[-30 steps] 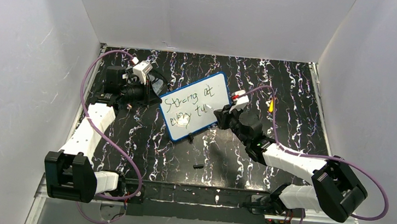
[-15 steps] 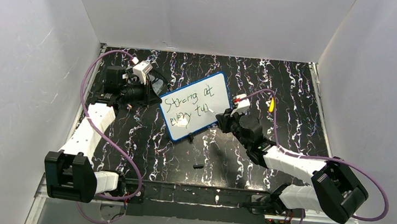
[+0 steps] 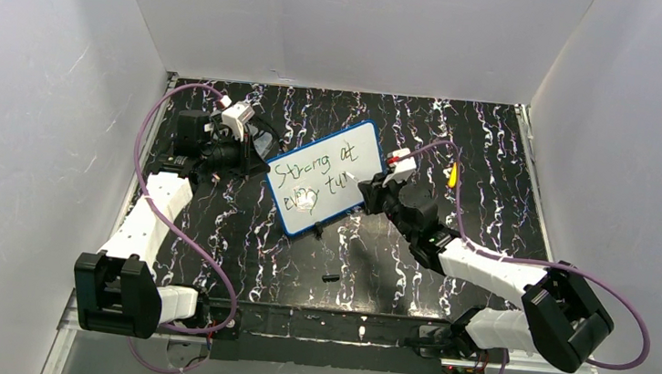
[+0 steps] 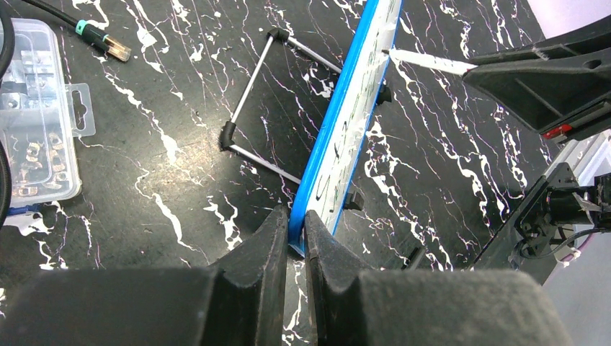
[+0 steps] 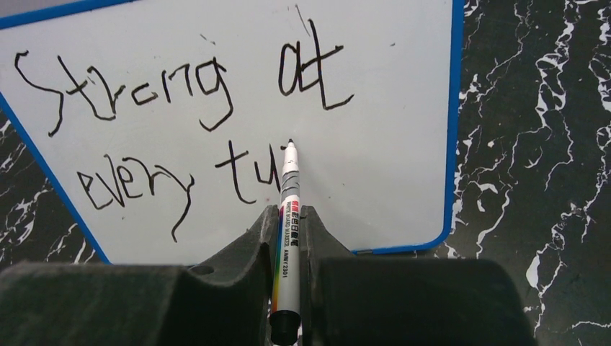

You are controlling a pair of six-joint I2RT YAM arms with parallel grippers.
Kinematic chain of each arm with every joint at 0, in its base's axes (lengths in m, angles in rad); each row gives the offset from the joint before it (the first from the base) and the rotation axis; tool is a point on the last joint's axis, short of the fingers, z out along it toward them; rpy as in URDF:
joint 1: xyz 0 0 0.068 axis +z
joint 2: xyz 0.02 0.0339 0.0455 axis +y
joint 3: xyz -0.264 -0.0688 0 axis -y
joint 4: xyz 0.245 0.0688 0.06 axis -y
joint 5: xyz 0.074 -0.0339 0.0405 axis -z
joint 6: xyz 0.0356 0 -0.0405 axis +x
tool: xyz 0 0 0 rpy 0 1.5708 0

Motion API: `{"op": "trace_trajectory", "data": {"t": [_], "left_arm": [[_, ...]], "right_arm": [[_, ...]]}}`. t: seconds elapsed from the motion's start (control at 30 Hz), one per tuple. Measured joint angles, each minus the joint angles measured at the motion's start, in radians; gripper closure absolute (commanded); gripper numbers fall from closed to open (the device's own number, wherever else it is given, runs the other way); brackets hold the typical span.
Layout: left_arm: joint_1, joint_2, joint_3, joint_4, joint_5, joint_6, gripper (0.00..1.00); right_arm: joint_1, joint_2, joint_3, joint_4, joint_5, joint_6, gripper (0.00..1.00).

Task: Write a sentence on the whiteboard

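Observation:
The whiteboard point(image 3: 324, 177) stands tilted on a wire stand in the middle of the table, white with a thin blue rim. My left gripper point(image 3: 256, 163) is shut on its left edge; in the left wrist view the fingertips point(image 4: 295, 216) pinch the blue rim point(image 4: 339, 137). The sentence point(image 5: 216, 86) reads "Strong at" with "every tu" below it. My right gripper point(image 5: 289, 213) is shut on a white marker point(image 5: 290, 187). The marker's black tip rests against the whiteboard point(image 5: 389, 144) just right of the "u". From above, the right gripper point(image 3: 371, 191) sits at the board's right side.
A clear plastic box of small parts point(image 4: 32, 122) and a cable plug point(image 4: 101, 40) lie behind the board, beside its wire stand point(image 4: 248, 108). A small yellow object point(image 3: 452, 174) lies right of the board. A short black piece point(image 3: 329, 278) lies nearer the arm bases.
The right gripper drew back a little toward the lower right with the marker, then returned to the board. The left gripper and the board have stayed still.

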Motion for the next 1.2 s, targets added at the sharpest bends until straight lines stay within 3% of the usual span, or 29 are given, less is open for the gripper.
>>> {"op": "trace_trajectory", "data": {"t": [1.2], "left_arm": [[0.0,0.0,0.0,-0.001,0.0,0.0,1.0]], "right_arm": [[-0.033,0.006,0.005,0.006,0.024,0.0,0.99]]}}
